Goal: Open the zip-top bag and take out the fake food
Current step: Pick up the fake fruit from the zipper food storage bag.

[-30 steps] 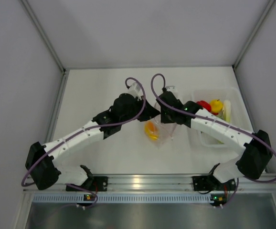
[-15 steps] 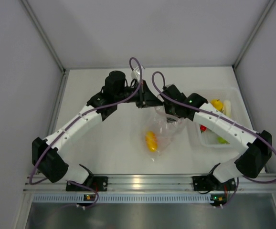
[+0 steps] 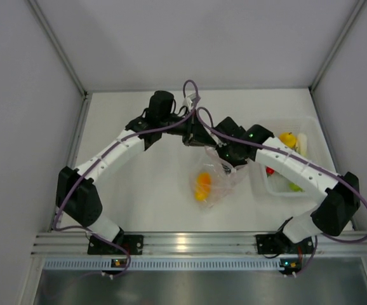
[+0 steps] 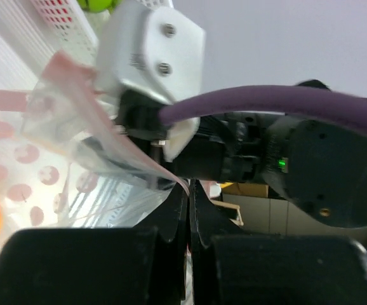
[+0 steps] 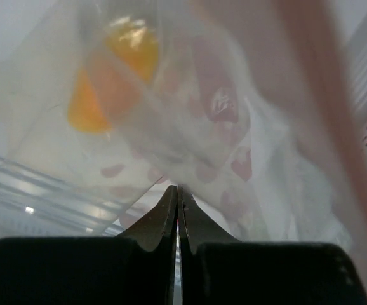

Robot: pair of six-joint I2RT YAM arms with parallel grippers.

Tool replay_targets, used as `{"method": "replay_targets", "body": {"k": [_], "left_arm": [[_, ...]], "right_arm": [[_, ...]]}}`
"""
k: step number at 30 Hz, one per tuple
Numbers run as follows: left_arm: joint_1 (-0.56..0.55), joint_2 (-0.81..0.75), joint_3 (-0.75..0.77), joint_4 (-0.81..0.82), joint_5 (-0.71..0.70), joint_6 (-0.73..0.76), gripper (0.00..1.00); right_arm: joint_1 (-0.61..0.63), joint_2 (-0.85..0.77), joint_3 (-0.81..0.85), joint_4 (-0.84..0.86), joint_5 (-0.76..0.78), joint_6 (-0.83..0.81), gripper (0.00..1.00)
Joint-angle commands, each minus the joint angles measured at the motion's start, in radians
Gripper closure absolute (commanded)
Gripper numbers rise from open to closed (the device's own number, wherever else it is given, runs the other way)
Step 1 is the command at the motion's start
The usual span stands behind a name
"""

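We found the clear, crinkly plastic zip-top bag (image 3: 220, 175) with its pink-red zip strip held up between the two arms. It hung over the middle of the white table (image 3: 139, 190), just left of the rigid translucent white rectangular tray (image 3: 310, 122).

The left gripper (image 3: 196, 135) had its black fingers pressed together. In the left wrist view, a thin fold of the bag (image 4: 82, 140) was pinched right at the tips of that gripper (image 4: 188, 190). The right gripper (image 3: 226, 155) was likewise closed tight. In its own camera the right gripper (image 5: 178, 194) met on the bag's red-spotted film (image 5: 221, 146), which filled nearly the whole view. The two grippers sat close together at the bag's upper edge, the left one farther from the bases.

Of the fake food, glossy orange and yellow pieces (image 3: 202, 185) lay in the bag's lower part. From the right wrist they showed as a blurred orange shape (image 5: 98, 95). A yellow fruit (image 3: 288, 138), a red piece (image 3: 270, 170), a green piece (image 3: 294, 186) and a pale stalk (image 3: 302, 145) lay in the tray.

We could not tell whether the bag's bottom touched the table, nor whether its zip was parted.
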Motion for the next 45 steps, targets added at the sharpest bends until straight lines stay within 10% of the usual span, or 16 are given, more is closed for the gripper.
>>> {"method": "replay_targets", "body": {"k": [1,26,45], "left_arm": [[-0.016,-0.029,0.084,0.025,0.099,-0.049,1.00],[-0.022,-0.211,-0.251,0.027,-0.124,0.133,1.00],[-0.023,-0.658,-0.415,-0.033,-0.485,0.156,1.00]], "right_arm": [[-0.003,0.036,0.026,-0.123,0.004,-0.058,1.00],[0.060,-0.111,-0.252,0.452,0.028,0.353,0.99],[0.063,0.087,-0.082,0.019,0.536,0.212,1.00]]}}
